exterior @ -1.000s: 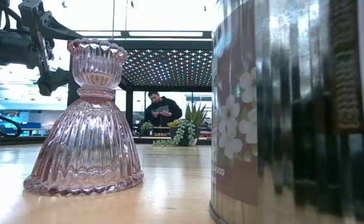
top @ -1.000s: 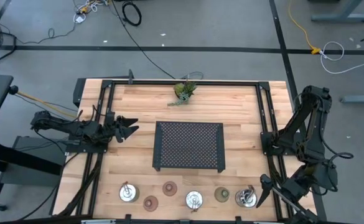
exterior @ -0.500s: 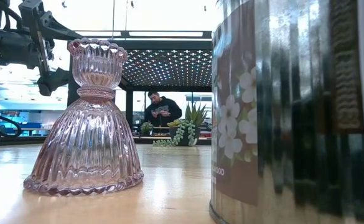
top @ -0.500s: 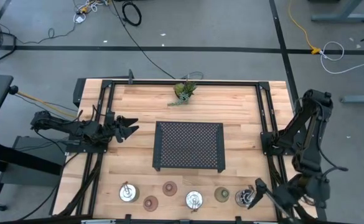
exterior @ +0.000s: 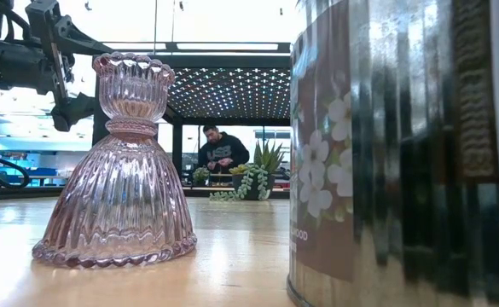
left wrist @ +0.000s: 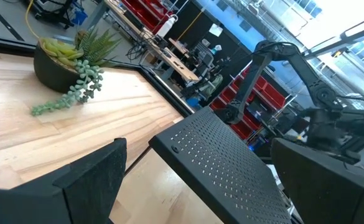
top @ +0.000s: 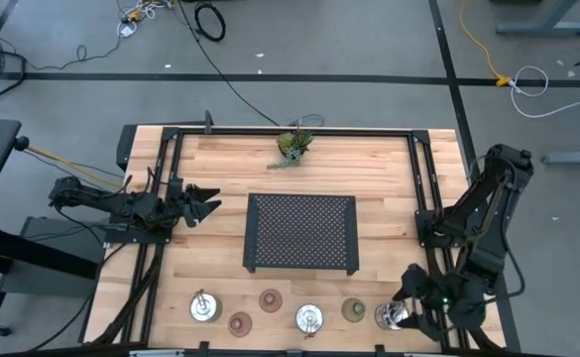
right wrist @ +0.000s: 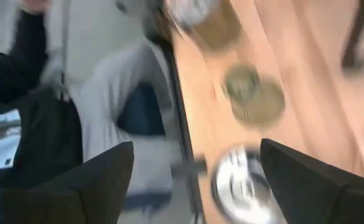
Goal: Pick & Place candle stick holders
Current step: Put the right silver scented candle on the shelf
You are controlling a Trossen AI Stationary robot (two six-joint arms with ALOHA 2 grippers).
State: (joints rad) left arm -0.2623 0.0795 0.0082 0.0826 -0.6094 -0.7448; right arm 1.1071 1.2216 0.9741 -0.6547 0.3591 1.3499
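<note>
The right gripper (top: 406, 302) was coming down with fingers spread wide toward the rightmost silver candle stick holder (top: 391, 316), not gripping it. Beyond it the olive-green holder (top: 353, 310) sat close by. The left gripper (top: 208, 203) waited open, well apart.

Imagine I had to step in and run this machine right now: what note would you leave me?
Right gripper: open, still coming down at the near right corner toward the rightmost silver holder; no grip yet.
Left gripper: open, waiting over the table's left side, holding nothing.
Holders: all six sit in a row along the near edge: silver holder at the left, two brownish-red holders, middle silver holder, olive-green holder, then the rightmost one.
The black perforated tray mid-table has nothing on it. The plant sprig sits at the far edge.
Done: nothing placed. Left: all six, probably onto the tray.
</note>
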